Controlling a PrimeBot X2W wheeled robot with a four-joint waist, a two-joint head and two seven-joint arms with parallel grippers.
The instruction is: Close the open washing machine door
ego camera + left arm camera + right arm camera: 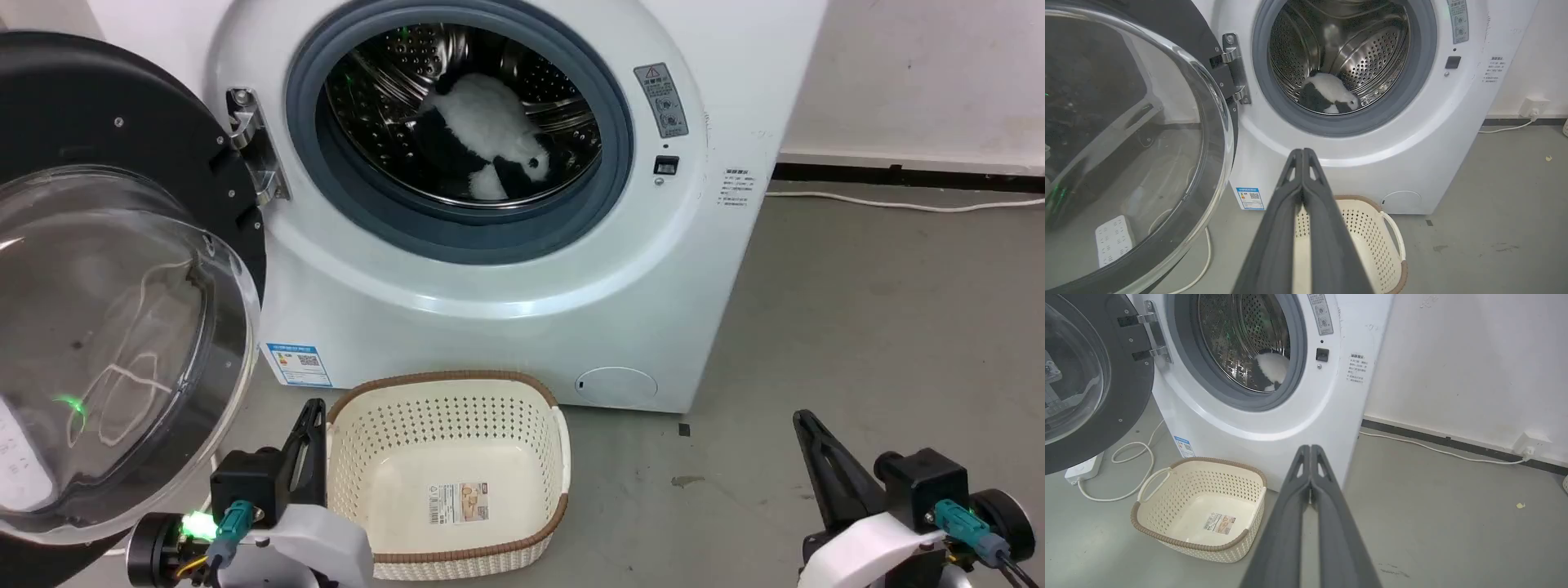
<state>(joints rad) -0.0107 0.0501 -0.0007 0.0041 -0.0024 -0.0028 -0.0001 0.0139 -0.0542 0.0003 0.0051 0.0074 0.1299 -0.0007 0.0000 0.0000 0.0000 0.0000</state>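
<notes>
Left gripper [313,411], at seven o'clock, clenched and empty, sits just beside the large round black-rimmed, glass-bowled washing machine door [122,327], which stands wide open at nine o'clock. It hangs hinged off the white front-loading washing machine [490,327]. This gripper looks best placed to push the door. Right gripper [806,420], at five o'clock, is likewise clenched and empty.

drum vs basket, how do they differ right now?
The drum is shiny steel; the basket is cream plastic with a brown rim. The drum holds a black-and-white plush toy; the basket holds just a sticker. The drum sits inside the washing machine; the basket stands on the floor in front of it. Both are perforated.
</notes>
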